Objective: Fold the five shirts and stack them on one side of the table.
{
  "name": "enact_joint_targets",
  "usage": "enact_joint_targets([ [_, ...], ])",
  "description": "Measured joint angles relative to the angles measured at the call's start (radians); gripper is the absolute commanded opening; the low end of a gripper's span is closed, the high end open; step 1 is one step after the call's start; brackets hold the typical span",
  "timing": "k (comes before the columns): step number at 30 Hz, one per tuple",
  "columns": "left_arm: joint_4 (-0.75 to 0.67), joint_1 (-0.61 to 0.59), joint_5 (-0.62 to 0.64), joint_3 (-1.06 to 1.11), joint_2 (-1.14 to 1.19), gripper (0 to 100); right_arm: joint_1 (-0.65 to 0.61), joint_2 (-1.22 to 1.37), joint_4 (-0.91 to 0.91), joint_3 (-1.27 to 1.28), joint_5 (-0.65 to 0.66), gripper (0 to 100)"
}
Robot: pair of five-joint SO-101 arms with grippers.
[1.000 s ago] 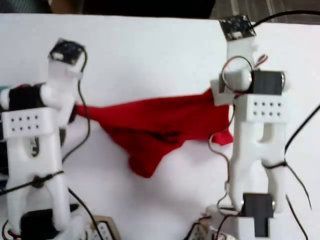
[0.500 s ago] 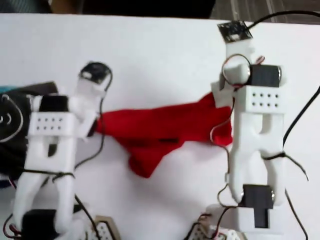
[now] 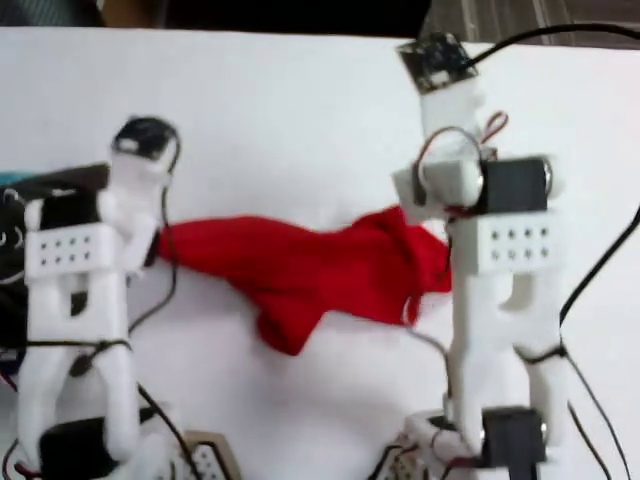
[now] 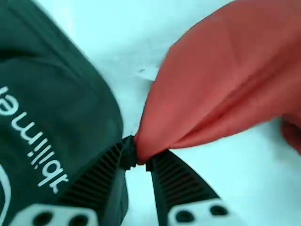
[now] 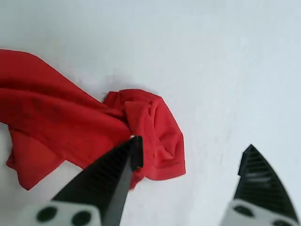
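Red shirt [image 3: 310, 270] lies stretched and bunched mid-bench [image 3: 280, 100], left pincer [image 4: 138, 160] clenched on one end, just beside a black garment [image 4: 47, 94] bearing white lettering, right pincer [image 5: 193, 146] released, jaws wide over the crumpled other end.

Only print here: white lettering [image 4: 33, 136] on the black shirt [image 4: 56, 66], running sideways, partly cut off at the picture's edge. Curved white logo stroke [image 4: 3, 193] just beside it.
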Motion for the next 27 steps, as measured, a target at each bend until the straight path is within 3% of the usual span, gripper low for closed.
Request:
enact_joint_targets([
  [7, -0.115, -0.017, -0.029, 0.161, 0.000, 4, -0.114, -0.069, -0.054, 0.072, -0.034, 33.0],
  [16, -0.121, -0.121, -0.028, 0.167, 0.000, 24, -0.285, 0.117, -0.164, 0.393, -0.011, 33.0],
  [24, -0.121, -0.143, -0.005, 0.106, 0.000, 24, -0.580, 0.247, -0.112, 0.474, 0.091, 33.0],
  [27, -0.094, -0.143, 0.000, 0.098, 0.000, 24, -0.621, 0.299, -0.198, 0.569, 0.104, 33.0],
])
